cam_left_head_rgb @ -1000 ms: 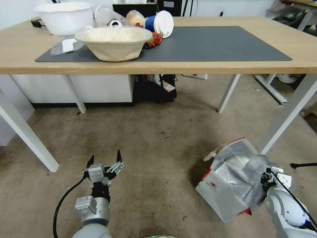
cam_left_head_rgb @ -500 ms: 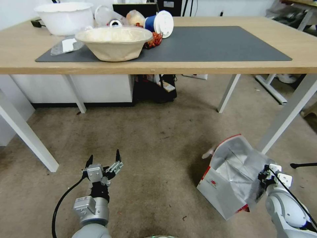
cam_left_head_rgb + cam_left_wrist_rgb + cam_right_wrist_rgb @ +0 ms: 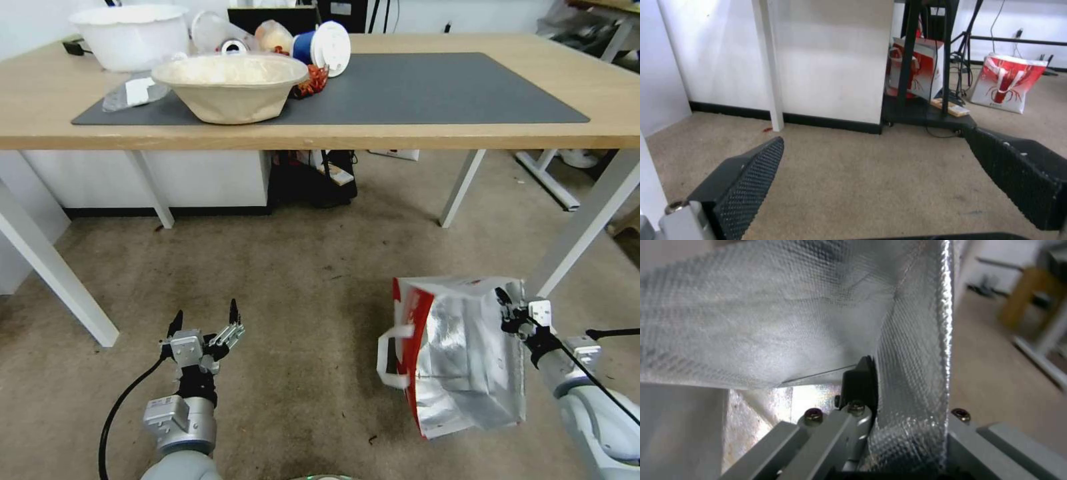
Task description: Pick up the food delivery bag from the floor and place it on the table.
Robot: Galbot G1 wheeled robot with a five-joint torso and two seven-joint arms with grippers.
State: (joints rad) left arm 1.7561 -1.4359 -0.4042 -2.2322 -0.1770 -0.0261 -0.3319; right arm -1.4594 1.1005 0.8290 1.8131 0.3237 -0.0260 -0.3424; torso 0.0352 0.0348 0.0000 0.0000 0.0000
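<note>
Food delivery bag [image 3: 460, 360] hangs lengthwise downward, rim pinched by right tool [image 3: 510, 310].

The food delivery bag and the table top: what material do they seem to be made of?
The food delivery bag, pinched at its rim by the right gripper, looks like thin flexible sheet with a silver foil lining: it is shiny, creased and quilted in the right wrist view. The table top seems light wood or wood laminate, matte with faint grain.

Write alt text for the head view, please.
The right gripper holds the food delivery bag by its foil rim, lifted beside a table leg. The left gripper hovers open above the floor.
</note>
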